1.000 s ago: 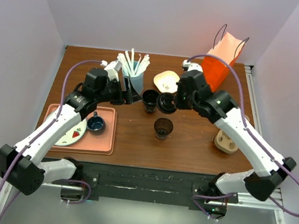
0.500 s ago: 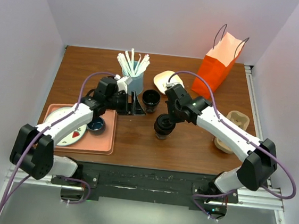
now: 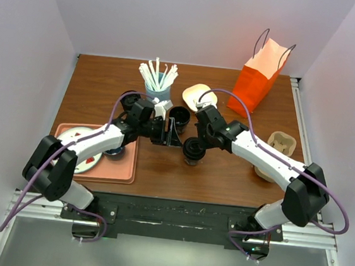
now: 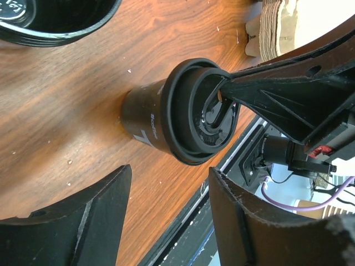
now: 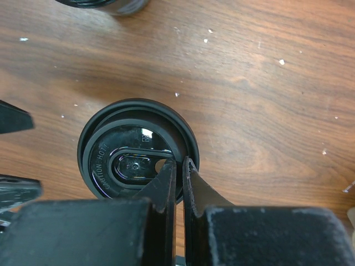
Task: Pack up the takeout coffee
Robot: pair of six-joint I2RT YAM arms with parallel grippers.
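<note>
The takeout coffee (image 3: 193, 150) is a black tapered cup (image 4: 145, 119) standing mid-table with its round black lid (image 5: 119, 156) sitting on top. My right gripper (image 5: 176, 162) comes down from above and is shut on the lid's raised rim at its right side; in the left wrist view its fingers (image 4: 266, 91) reach into the lid. My left gripper (image 4: 169, 177) is level with the cup, just to its left, open, with the cup a little beyond the fingertips and nothing between them.
A second open black cup (image 3: 178, 116) stands just behind. The blue tumbler of white straws (image 3: 157, 93), a cream dish (image 3: 197, 96) and the orange paper bag (image 3: 259, 78) are at the back. A cardboard carrier (image 3: 275, 157) is at the right, a pink tray (image 3: 123, 165) at the left.
The right gripper lowered the lid almost straight down onto the front cup. The left arm swung right toward that cup and its jaws narrowed somewhat.
</note>
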